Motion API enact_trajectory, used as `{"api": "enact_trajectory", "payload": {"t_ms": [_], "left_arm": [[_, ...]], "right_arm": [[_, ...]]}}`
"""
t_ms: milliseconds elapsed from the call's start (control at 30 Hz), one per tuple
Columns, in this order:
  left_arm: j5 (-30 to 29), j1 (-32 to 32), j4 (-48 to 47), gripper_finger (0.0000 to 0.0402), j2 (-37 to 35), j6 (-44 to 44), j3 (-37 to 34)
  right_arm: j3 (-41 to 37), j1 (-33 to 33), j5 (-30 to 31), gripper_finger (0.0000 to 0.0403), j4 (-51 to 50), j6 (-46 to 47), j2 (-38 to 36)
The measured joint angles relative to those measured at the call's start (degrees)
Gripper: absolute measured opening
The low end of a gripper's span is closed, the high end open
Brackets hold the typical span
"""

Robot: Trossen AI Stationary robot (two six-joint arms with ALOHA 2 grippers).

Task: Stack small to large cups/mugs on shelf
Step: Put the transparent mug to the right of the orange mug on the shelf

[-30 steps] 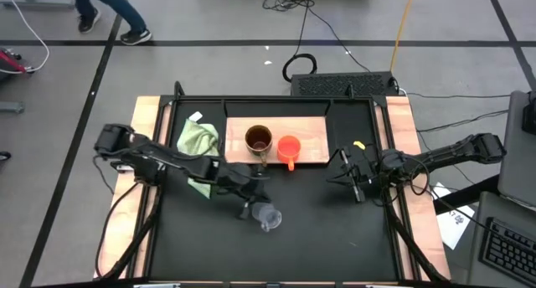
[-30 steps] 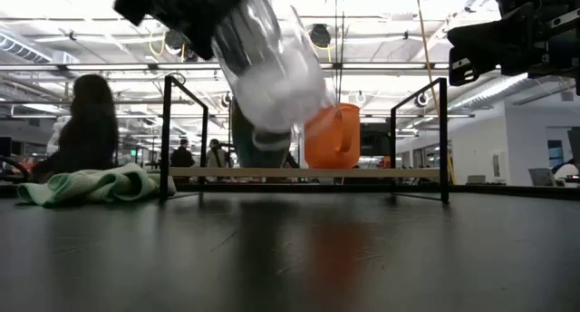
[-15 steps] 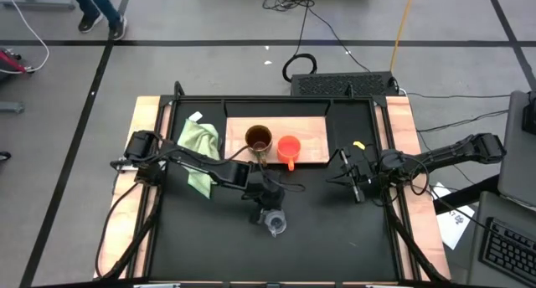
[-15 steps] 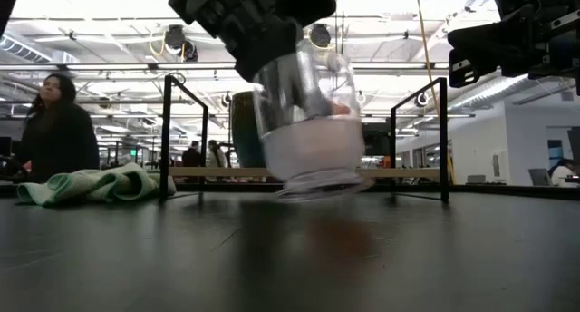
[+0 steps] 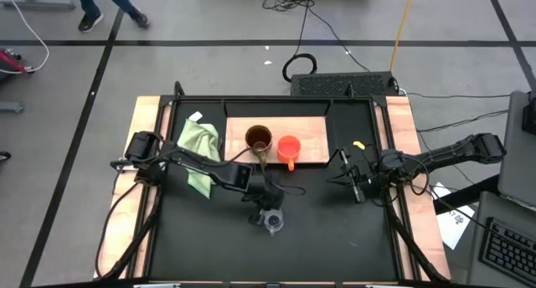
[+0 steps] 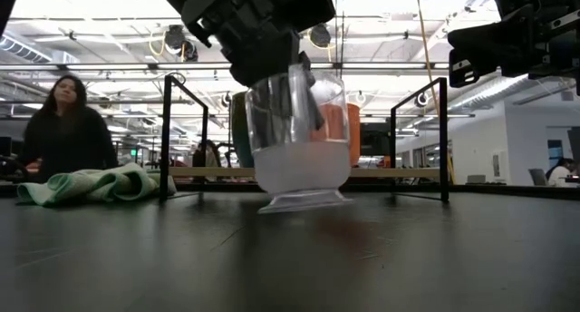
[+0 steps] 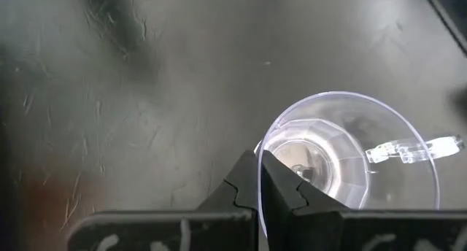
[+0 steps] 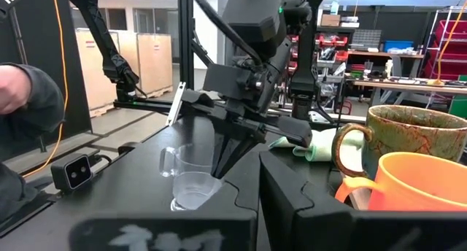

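Observation:
A small clear cup [image 5: 272, 223] is held upright just above the black table, near its middle; it also shows in the low view [image 6: 299, 140]. My left gripper [image 5: 270, 206] is over it, shut on its rim. A brown mug [image 5: 258, 140] and an orange cup [image 5: 288, 147] stand side by side on the light wooden shelf [image 5: 314, 137] at the far middle. My right gripper [image 5: 356, 183] hangs shut and empty above the table at the right, level with the shelf's near edge. My left gripper pinches the clear cup's rim [image 7: 271, 134], with one finger [image 7: 288, 189] inside the cup and the other [image 7: 237, 189] outside the wall. The fingers come from above, pointing down. The cup is upright with its base [image 6: 304, 201] just above the table.
A light green cloth [image 5: 198, 141] lies left of the shelf. Black frame posts [image 6: 166, 135] [image 6: 444, 135] stand at the shelf's ends. Pale wooden strips [image 5: 146, 154] run along both table sides. A person [image 6: 68, 121] is behind the table.
My left gripper has carried the clear cup a little toward the table's right and near edges and down. It has turned the cup from tilted and lifted to upright, and the cup's base is now just above the table.

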Motion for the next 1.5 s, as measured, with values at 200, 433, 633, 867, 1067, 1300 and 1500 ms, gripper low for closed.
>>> {"api": "enact_trajectory", "payload": {"t_ms": [200,433,633,867,1067,1300,1500], "left_arm": [[-1.36,0.02,-1.90,0.0000,0.00,-0.32,0.02],[-1.27,0.02,-2.15,0.0000,0.57,0.00,0.11],[0.53,-0.60,-1.45,0.0000,1.84,2.25,0.37],[0.54,-1.80,-1.17,0.0002,2.45,3.09,0.31],[-1.20,-2.92,-0.62,0.0015,2.56,4.11,0.20],[-1.45,-3.36,1.01,0.0020,2.54,3.94,0.07],[-1.43,-3.60,0.72,0.0021,2.60,3.91,0.67]], "right_arm": [[-0.01,0.00,0.01,0.0000,0.02,-0.11,0.00],[-0.01,-0.02,0.01,0.0000,0.02,-0.35,0.02],[0.00,0.00,0.02,0.0000,0.02,-0.46,0.02],[0.00,0.00,0.01,0.0000,0.00,-0.46,0.02],[-0.02,0.00,0.01,0.0000,0.02,-0.44,0.00],[-0.01,-0.01,0.01,0.0000,-0.04,-0.26,0.01],[-0.01,-0.01,0.00,0.0000,-0.44,-0.24,0.01]]}}
